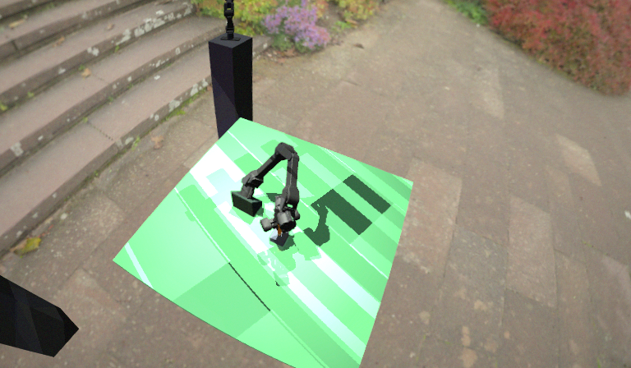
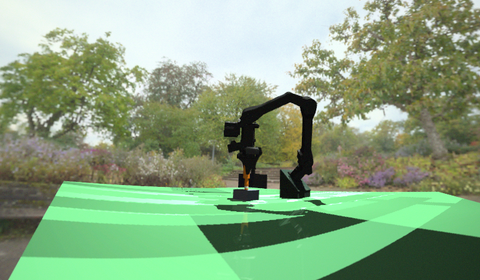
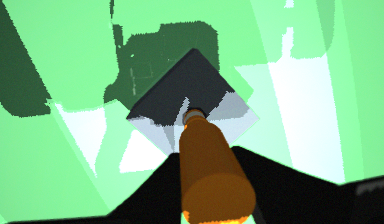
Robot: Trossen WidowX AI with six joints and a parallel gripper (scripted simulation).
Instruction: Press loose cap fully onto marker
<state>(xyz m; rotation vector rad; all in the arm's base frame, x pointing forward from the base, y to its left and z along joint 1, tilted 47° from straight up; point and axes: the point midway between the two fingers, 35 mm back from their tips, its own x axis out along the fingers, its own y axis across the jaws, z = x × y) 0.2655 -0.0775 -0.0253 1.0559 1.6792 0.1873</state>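
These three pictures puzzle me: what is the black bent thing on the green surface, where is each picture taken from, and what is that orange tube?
The black bent thing is a robot arm bolted to a green table. One picture looks down from high above, one looks across the table from the side, and one comes from a camera on the arm's wrist, looking down past its gripper, a two-fingered clamp. The orange tube is a marker cap, clamped in the gripper. Below it sits a dark holder block with a marker standing in it. The cap sits right above the marker's tip; whether it is fully pressed on cannot be told.
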